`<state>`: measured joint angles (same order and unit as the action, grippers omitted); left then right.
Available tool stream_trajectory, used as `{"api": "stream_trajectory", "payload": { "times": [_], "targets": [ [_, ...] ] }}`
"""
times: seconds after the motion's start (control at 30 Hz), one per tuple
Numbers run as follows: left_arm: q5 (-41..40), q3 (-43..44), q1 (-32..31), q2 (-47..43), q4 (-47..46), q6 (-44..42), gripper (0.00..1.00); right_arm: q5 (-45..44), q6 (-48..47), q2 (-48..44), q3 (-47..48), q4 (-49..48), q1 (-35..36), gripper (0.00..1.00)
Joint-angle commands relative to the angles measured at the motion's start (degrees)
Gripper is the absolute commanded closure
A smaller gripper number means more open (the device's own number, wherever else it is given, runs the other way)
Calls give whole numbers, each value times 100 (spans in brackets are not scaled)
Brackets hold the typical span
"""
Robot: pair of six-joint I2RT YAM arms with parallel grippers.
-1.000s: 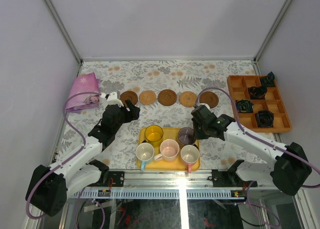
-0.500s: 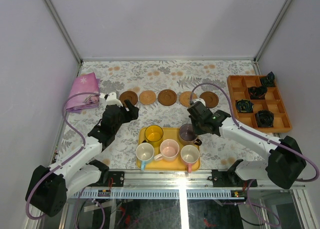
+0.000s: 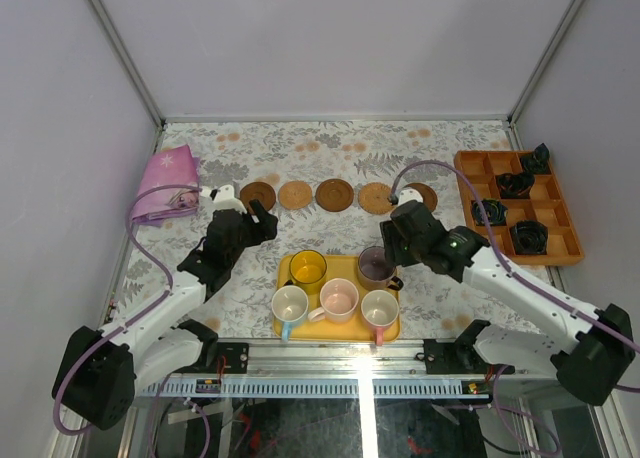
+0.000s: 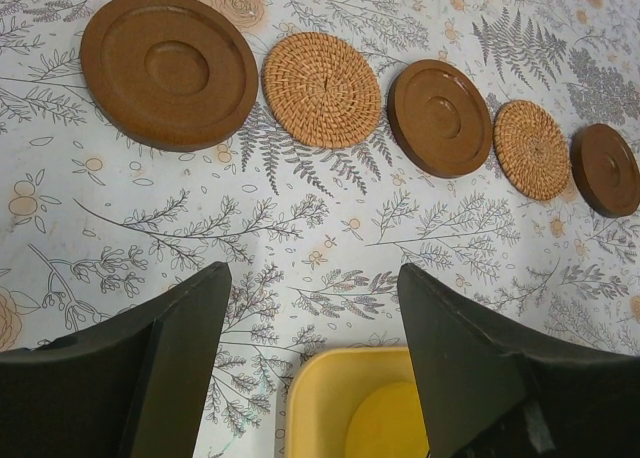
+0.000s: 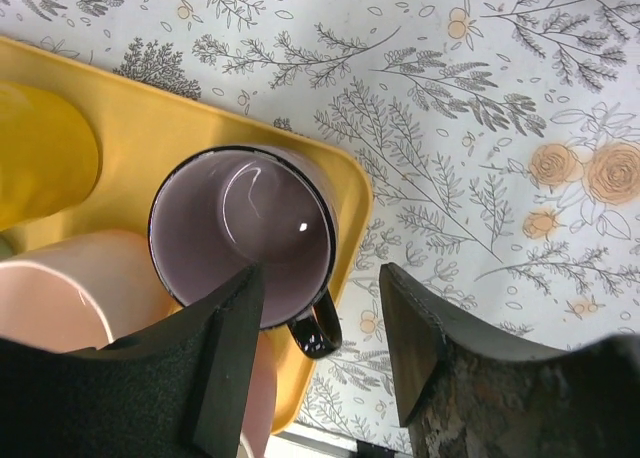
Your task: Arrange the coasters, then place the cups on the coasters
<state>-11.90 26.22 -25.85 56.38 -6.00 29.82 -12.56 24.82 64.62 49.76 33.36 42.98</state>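
The left hand (image 4: 310, 278), fingers apart and empty, hovers just short of five coasters (image 3: 334, 194), three dark and two woven tan, which lie in a row across the middle of the worktop (image 3: 300, 148). At the near edge, five cups (image 3: 339, 297) stand on a yellow tray (image 5: 150, 128). The right hand (image 5: 322, 283), fingers apart, is above the handle of the grey-purple cup (image 5: 240, 233) in the tray's far right corner.

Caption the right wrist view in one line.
Open right tool hangs over the handle of the grey-purple cup at a corner of the yellow tray.
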Motion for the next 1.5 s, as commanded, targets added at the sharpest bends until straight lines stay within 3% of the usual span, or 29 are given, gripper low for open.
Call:
{"api": "stream_trajectory", "payload": {
  "times": [0.0,0.23,0.83,1.47],
  "targets": [
    [-28,-59,-35,14,-208,59,32,-168,73,-482,38,508,39,43],
    [-67,-60,-32,-28,-193,45,32,418,304,-716,-370,565,39,43],
    [-42,-54,-37,-10,-174,71,31,917,795,-685,-622,857,67,44],
    [-94,-88,-39,-52,-113,85,31,747,699,-2,-755,73,91,45]
  ]
}}
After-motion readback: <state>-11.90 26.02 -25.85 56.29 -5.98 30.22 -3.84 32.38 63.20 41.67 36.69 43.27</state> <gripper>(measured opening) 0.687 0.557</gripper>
